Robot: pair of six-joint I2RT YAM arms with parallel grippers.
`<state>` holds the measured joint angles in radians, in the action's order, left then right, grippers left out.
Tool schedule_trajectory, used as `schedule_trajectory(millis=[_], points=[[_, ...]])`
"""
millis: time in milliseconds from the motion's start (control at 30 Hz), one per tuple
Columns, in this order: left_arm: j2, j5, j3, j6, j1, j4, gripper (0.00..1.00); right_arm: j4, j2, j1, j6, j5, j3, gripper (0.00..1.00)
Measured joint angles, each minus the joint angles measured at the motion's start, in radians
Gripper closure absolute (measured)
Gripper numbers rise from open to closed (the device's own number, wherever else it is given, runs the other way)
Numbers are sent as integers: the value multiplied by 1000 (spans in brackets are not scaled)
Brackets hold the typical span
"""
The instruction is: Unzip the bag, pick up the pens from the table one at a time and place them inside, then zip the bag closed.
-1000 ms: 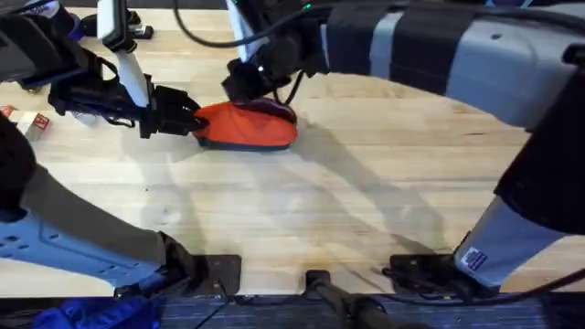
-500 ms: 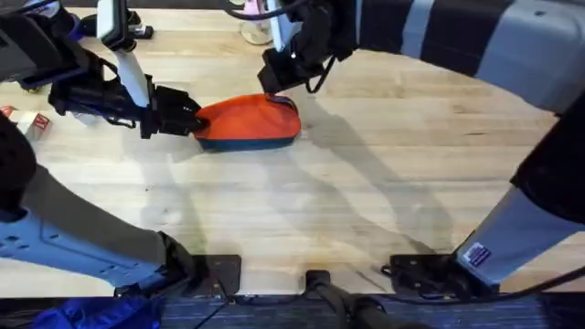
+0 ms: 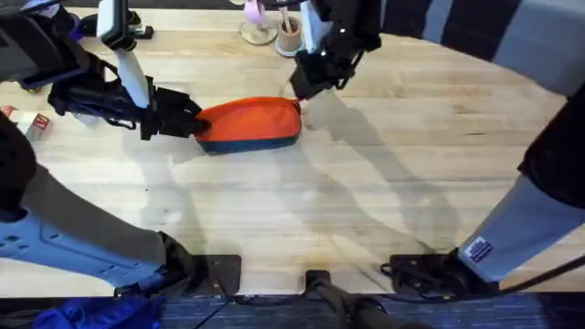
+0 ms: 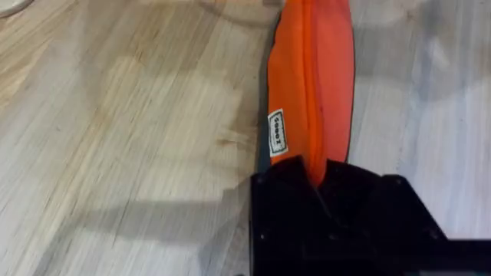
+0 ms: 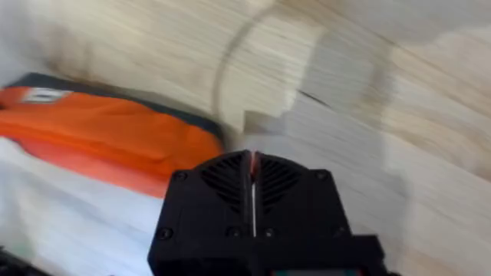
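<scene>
Left claw (image 3: 190,120) clamped on pencil pouch (image 3: 249,122), 9 o'clock end. Right claw (image 3: 302,90) at 3 o'clock end, fingers together on the zip pull. Risk: pull slips if the pouch shifts.

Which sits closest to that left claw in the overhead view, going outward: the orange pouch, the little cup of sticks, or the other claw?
From the left gripper:
1. Orange pouch: held at its near end.
2. Right gripper: just past the pouch's far end.
3. Cup of sticks: at the table's far edge.
</scene>
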<state>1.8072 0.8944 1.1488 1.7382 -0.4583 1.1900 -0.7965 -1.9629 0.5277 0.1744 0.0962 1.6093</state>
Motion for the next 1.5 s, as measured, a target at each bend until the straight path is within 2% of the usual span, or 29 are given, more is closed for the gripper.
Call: schedule_trajectory(millis=[233, 733, 1000, 1033, 1067, 1233, 1300, 1400, 1467, 1500], points=[[0, -8, 0, 0, 0, -1, 957, -82, 0, -69, -6, -58, 0, 969], [0, -12, 0, 0, 0, -1, 958, -61, 2, -86, -15, -75, -5, 969], [0, -12, 0, 0, 0, -1, 957, -64, 129, -88, -14, -77, -16, 962], [0, -12, 0, 0, 0, -1, 958, -65, 151, -88, -14, -77, -15, 909], [0, -12, 0, 0, 0, -1, 958, -65, 172, -88, -16, -73, -15, 781], [0, -12, 0, 0, 0, -1, 958, -68, 242, -88, -18, -9, -15, 62], [0, -12, 0, 0, 0, -1, 958, -69, 252, -88, -18, 14, -15, 9], [0, -13, 0, 1, 0, -1, 927, -70, 253, -88, -18, 33, -16, 5], [0, -12, 0, 0, -2, 0, 689, -72, 253, -88, -18, 40, -15, 5], [0, -12, 0, -1, -2, 0, 536, -71, 253, -88, -18, 42, -16, 5]])
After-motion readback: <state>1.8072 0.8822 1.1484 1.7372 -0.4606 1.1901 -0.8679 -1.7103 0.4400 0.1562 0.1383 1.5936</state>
